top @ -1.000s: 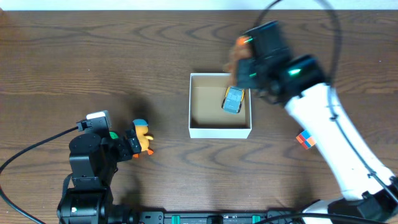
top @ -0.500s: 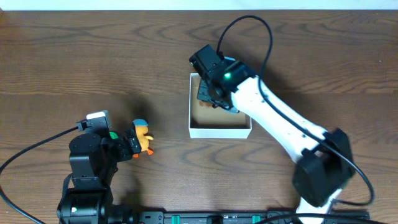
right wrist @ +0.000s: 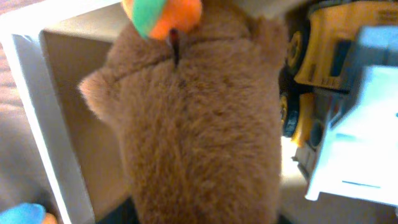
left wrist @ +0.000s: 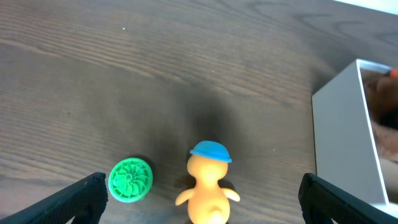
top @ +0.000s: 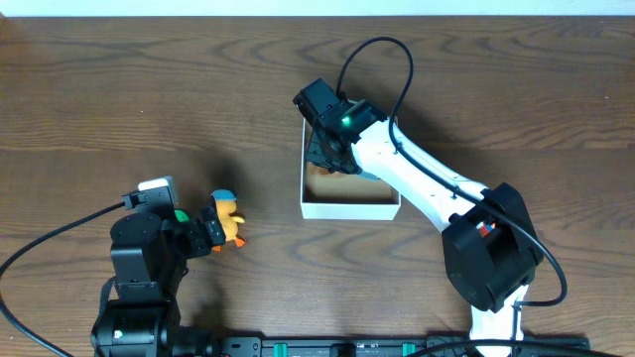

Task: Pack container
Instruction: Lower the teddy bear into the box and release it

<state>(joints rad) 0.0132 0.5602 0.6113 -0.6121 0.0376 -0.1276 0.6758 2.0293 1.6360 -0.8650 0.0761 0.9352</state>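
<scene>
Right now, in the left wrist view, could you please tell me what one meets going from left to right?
Green ribbed disc → orange duck with a blue cap → container, its white wall at the right edge.

Two arms: one all black, one white with black joints.
The left arm (top: 139, 263), at the worktop's near-left corner, has black housings, a white block on top and a black cable running to the left edge; its fingertips (left wrist: 84, 198) are black. The right arm (top: 417, 183) has smooth white shells, black joint housings, a lit green indicator and a looped black cable.
</scene>
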